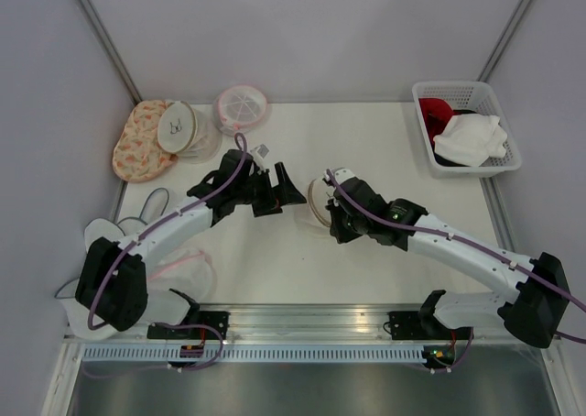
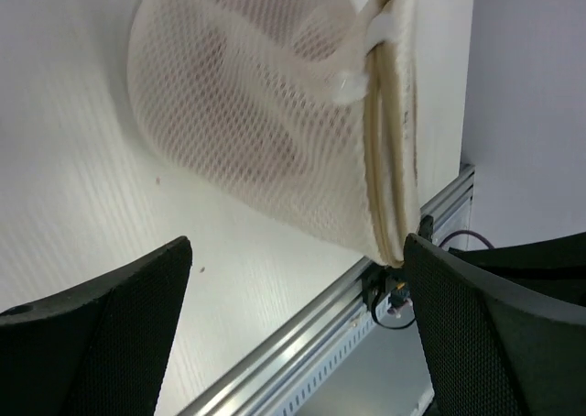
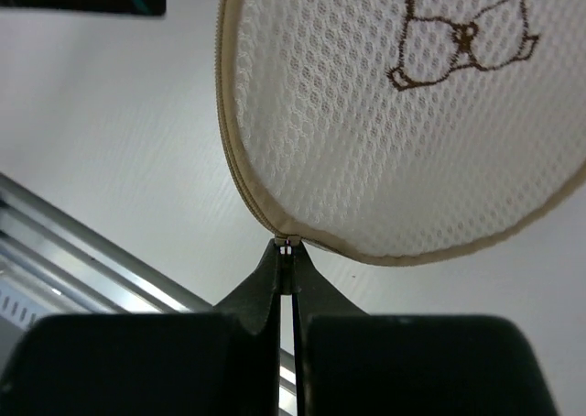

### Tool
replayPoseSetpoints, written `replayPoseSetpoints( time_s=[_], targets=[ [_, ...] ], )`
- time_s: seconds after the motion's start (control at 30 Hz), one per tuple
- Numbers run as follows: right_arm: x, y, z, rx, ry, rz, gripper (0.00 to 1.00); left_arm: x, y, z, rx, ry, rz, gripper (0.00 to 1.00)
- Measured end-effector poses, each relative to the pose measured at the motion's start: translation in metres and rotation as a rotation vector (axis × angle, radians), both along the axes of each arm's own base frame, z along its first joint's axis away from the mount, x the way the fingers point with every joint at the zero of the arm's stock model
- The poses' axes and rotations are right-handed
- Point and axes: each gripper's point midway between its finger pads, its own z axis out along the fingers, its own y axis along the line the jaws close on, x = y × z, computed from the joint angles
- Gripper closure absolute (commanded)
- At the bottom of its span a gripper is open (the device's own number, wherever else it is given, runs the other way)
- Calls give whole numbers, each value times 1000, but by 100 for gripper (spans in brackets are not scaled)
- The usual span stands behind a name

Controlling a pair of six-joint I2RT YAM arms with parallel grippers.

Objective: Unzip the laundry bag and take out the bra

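The laundry bag (image 3: 412,114), a round cream mesh case with a tan zipper rim and a small bra drawing, is held up on edge above the table; it also shows in the top view (image 1: 316,201). My right gripper (image 3: 287,251) is shut on the zipper pull at the bag's lower rim, and it also shows in the top view (image 1: 335,224). My left gripper (image 2: 298,333) is open and empty, just left of the bag (image 2: 265,114) and apart from it, as the top view (image 1: 282,194) also shows. The bra is hidden; only a faint pinkish shade shows through the mesh.
A white basket (image 1: 453,87) at the back right holds a red garment (image 1: 437,114) and a white garment (image 1: 469,139). An orange floral bag (image 1: 139,141) and a pink-trimmed mesh bag (image 1: 243,107) lie at the back left. White mesh items (image 1: 183,274) lie front left. A metal rail (image 1: 302,320) runs along the front edge.
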Motion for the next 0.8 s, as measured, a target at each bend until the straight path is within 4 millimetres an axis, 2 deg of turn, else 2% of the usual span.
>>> replayPoseSetpoints(
  time_s=[0.1, 0.17, 0.43, 0.53, 0.57, 0.67, 0.8],
  targets=[
    [-9, 19, 2, 86, 33, 75, 99, -29, 11, -10, -18, 53, 28, 0],
    [-15, 31, 4, 140, 52, 124, 99, -46, 12, -10, -46, 79, 31, 0],
    [-25, 55, 13, 249, 81, 224, 100, -67, -23, 10, -156, 84, -39, 2],
    [-25, 57, 14, 259, 82, 232, 99, -71, -32, 5, -159, 109, -56, 31],
    [-26, 57, 14, 260, 82, 232, 100, -72, -33, 3, -158, 119, -57, 58],
    [-26, 58, 14, 261, 84, 234, 100, -72, -33, 1, -157, 129, -47, 98],
    [-26, 58, 14, 263, 82, 236, 100, -70, -31, 2, -147, 115, -31, 98]
  ],
)
